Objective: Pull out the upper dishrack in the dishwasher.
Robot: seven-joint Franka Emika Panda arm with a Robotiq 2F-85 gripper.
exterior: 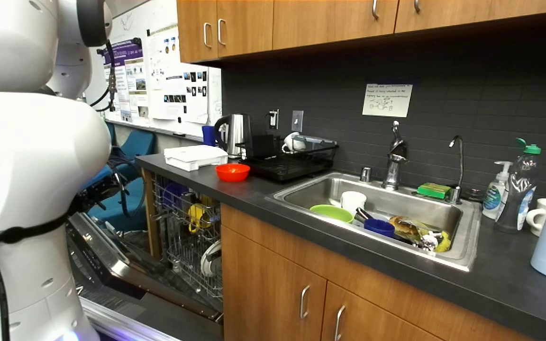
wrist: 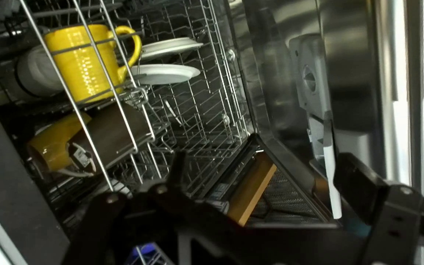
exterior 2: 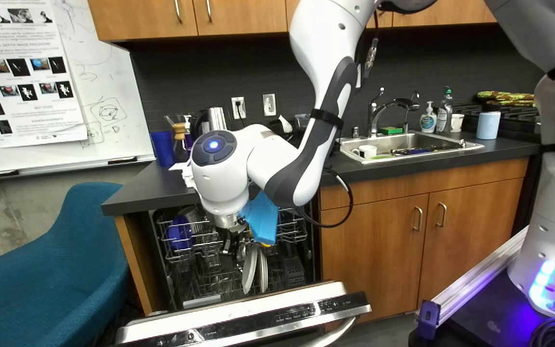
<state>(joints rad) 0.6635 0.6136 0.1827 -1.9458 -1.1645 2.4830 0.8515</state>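
The dishwasher (exterior 2: 244, 320) stands with its door dropped open. Its upper dishrack (exterior 2: 293, 236), a grey wire basket, sits inside the cavity and also shows in an exterior view (exterior: 168, 215). In the wrist view the upper dishrack's front wires (wrist: 119, 106) cross before a yellow mug (wrist: 83, 62). My gripper (exterior 2: 229, 248) points down in front of the rack. In the wrist view the gripper (wrist: 267, 176) has its fingers wide apart with nothing between them. The left finger is close to the rack's front wires; I cannot tell whether it touches. The gripper is partly hidden in an exterior view behind the arm.
The lower wire rack (wrist: 215, 81) holds white plates (wrist: 168, 73). The open door (exterior: 126, 270) slopes out below the gripper. The dark countertop (exterior 2: 154, 193) overhangs the dishwasher. A teal chair (exterior 2: 60, 270) stands beside it. A blue panel (exterior 2: 262, 219) is beside the gripper.
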